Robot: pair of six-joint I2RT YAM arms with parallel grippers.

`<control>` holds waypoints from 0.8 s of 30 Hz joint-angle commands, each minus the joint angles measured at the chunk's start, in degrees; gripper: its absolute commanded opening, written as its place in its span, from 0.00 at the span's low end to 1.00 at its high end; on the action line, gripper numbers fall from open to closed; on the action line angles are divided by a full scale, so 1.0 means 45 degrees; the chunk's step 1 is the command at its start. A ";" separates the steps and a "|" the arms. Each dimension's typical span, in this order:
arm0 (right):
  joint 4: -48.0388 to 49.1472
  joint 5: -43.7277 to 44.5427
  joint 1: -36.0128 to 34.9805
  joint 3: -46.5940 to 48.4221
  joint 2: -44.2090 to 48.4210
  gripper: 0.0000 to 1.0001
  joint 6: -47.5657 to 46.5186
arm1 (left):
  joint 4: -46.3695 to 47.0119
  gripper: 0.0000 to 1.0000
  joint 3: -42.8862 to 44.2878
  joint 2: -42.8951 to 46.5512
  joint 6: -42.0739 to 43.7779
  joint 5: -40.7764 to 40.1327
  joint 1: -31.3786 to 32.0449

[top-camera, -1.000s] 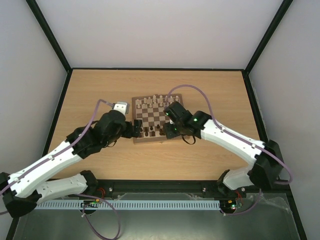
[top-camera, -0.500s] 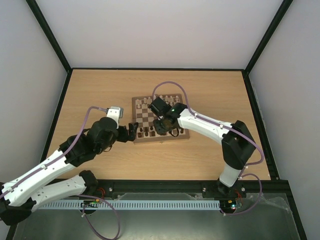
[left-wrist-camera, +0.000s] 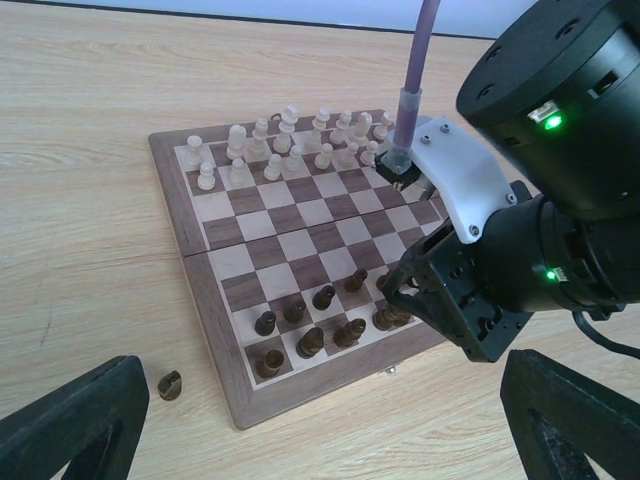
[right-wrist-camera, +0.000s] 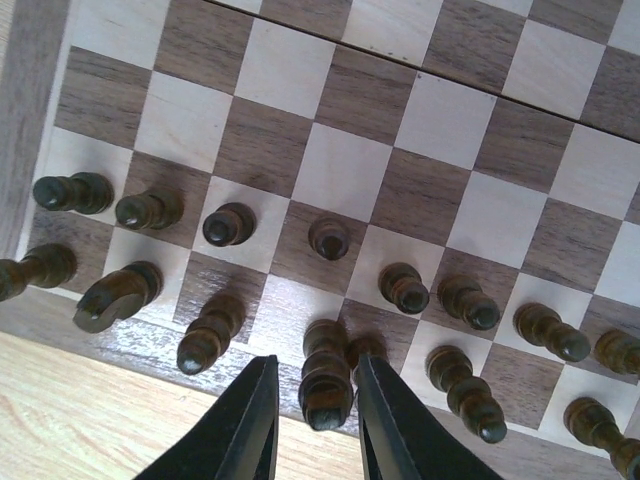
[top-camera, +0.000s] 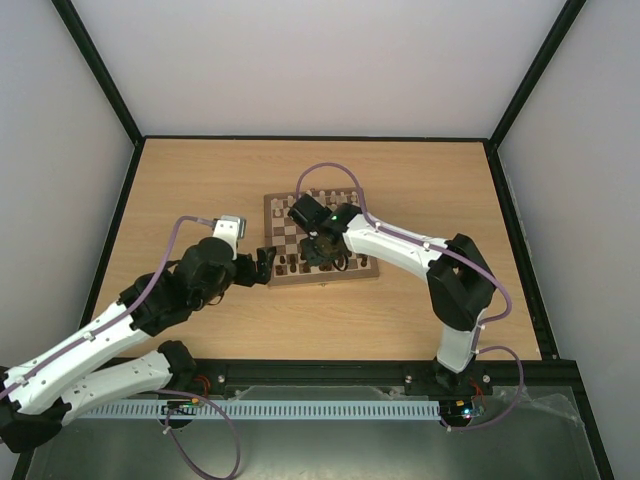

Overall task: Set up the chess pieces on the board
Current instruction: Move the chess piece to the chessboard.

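The board (top-camera: 271, 214) lies mid-table. Dark chess pieces (left-wrist-camera: 310, 325) stand in its two near rows. One more dark piece (left-wrist-camera: 171, 384) lies on the table off the board's near left corner. My right gripper (right-wrist-camera: 315, 362) hangs over the near row, its fingers on either side of a tall dark piece (right-wrist-camera: 326, 385). The right finger touches that piece and a gap shows at the left finger. My left gripper (left-wrist-camera: 320, 440) is wide open and holds nothing, just off the board's near left corner (top-camera: 265, 262).
Pale cream pieces (left-wrist-camera: 290, 140) fill the board's far rows. The right arm (top-camera: 400, 245) reaches across the board's right side, its purple cable (top-camera: 330, 175) looping above. A small metal clasp (left-wrist-camera: 392, 370) sits on the board's near edge. Black frame posts edge the table.
My right gripper has moved left along the board's near rows and its jaws have narrowed around the tall dark piece. The left arm has drawn back a little, still open.
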State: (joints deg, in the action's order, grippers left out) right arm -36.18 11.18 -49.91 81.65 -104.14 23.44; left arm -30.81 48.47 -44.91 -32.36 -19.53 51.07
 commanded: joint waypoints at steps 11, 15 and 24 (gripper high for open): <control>-0.0820 0.0467 -0.0064 0.0130 -0.0297 0.22 0.0010 | 0.0381 0.99 -0.0219 -0.0175 0.0195 0.0043 -0.0165; -0.0757 0.0446 -0.0080 0.0049 -0.0349 0.19 -0.0013 | 0.0411 0.99 -0.0241 -0.0195 0.0195 0.0094 -0.0196; -0.0789 0.0388 -0.0079 -0.0053 -0.0338 0.19 -0.0053 | 0.0419 1.00 -0.0258 -0.0270 0.0226 0.0169 -0.0265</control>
State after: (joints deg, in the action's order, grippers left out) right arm -36.38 12.32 -49.91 81.69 -104.92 23.35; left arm -30.22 47.92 -45.87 -31.92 -18.90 50.43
